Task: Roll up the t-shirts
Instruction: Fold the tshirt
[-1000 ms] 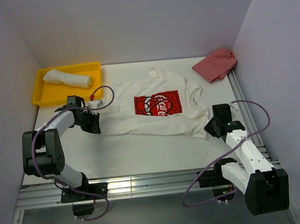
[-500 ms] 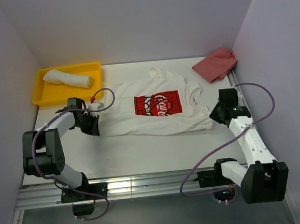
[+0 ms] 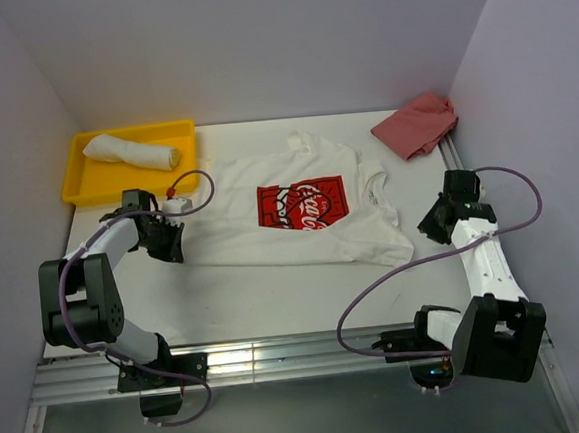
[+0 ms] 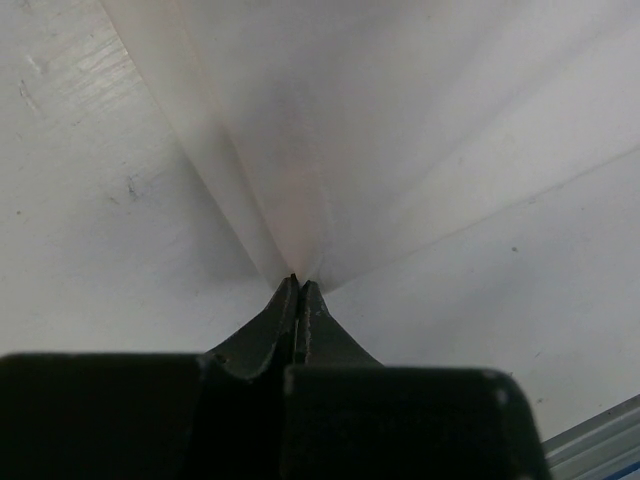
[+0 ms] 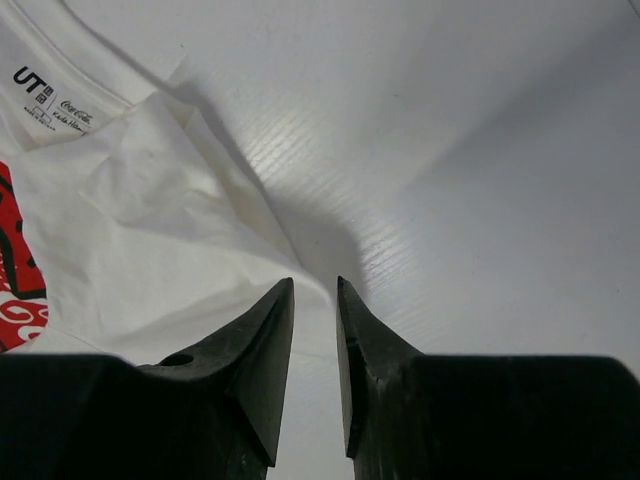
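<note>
White t-shirt hem vanishes inside the clenched left end effector; right end effector stands parted beside its sleeve.

The white short-sleeved cloth t-shirt with a red chest print looks soft and matt. The white bench beneath is smooth with a slight sheen, and the yellow rectangular tray looks like glossy plastic.

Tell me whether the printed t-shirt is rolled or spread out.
Spread out: the printed t-shirt lies flat on the table, red print up, left gripper pinching one edge.
</note>
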Robot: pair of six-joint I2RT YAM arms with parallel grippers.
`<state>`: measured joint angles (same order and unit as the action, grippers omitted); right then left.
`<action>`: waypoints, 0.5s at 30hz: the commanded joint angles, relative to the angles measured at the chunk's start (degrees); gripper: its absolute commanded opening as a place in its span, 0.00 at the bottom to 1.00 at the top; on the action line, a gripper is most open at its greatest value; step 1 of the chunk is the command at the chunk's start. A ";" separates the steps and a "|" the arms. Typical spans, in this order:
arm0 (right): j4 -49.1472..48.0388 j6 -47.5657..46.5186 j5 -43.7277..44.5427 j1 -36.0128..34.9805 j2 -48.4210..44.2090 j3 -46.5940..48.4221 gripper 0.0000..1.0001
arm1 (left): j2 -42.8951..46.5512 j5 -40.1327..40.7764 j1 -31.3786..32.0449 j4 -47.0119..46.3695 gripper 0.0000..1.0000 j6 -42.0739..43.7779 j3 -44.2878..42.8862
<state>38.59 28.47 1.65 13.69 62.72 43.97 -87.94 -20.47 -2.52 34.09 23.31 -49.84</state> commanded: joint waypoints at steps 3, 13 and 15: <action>0.08 -0.44 -3.13 1.16 0.48 1.21 0.39 | 1.10 -0.89 -0.73 2.21 0.00 2.35 -0.25; 0.43 10.28 -7.54 0.02 -8.22 -9.33 0.50 | 1.54 -3.70 -0.64 2.83 0.00 3.05 -0.52; 1.84 12.91 -7.54 0.02 -11.12 -10.65 0.49 | 1.72 -3.96 -0.64 3.00 0.00 3.32 -0.52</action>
<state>38.63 36.38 -5.39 14.00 55.20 34.50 -87.94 -22.20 -2.83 35.44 24.84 -49.84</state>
